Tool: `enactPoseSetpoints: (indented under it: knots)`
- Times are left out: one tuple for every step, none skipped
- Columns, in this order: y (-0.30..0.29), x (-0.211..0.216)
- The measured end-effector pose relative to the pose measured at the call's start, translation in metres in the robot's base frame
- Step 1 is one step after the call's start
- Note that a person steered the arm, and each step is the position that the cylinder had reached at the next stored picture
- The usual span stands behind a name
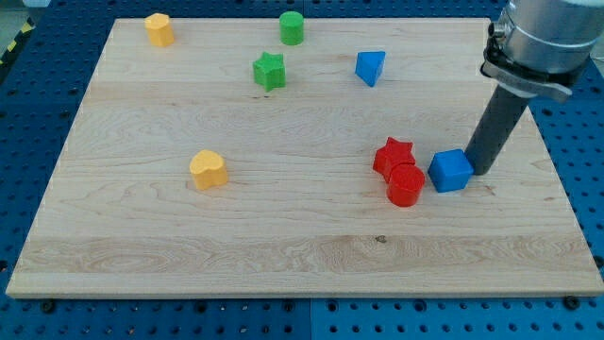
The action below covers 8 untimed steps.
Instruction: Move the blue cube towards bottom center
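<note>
The blue cube (pixel 450 170) sits on the wooden board (pixel 283 236) at the view's right, a little below mid-height. My tip (pixel 478 171) stands right against the cube's right side. A red star block (pixel 394 155) and a red cylinder (pixel 406 185) lie just left of the cube, the cylinder nearly touching it.
A blue triangular block (pixel 371 67) lies at the upper right of centre. A green star (pixel 269 71) and a green cylinder (pixel 291 27) lie near the top centre. A yellow block (pixel 159 29) is at the top left, and a yellow heart-like block (pixel 208 170) at the left of centre.
</note>
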<state>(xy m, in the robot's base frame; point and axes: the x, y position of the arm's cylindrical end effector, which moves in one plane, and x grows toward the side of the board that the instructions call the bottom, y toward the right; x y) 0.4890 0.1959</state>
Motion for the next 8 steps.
enactPoseSetpoints:
  knots:
    - [-0.009, 0.016]
    - [-0.004, 0.004]
    - [-0.007, -0.006]
    - [-0.029, -0.006]
    - [-0.051, -0.004]
    - [-0.069, -0.005]
    - [-0.079, 0.0]
    - [-0.079, 0.018]
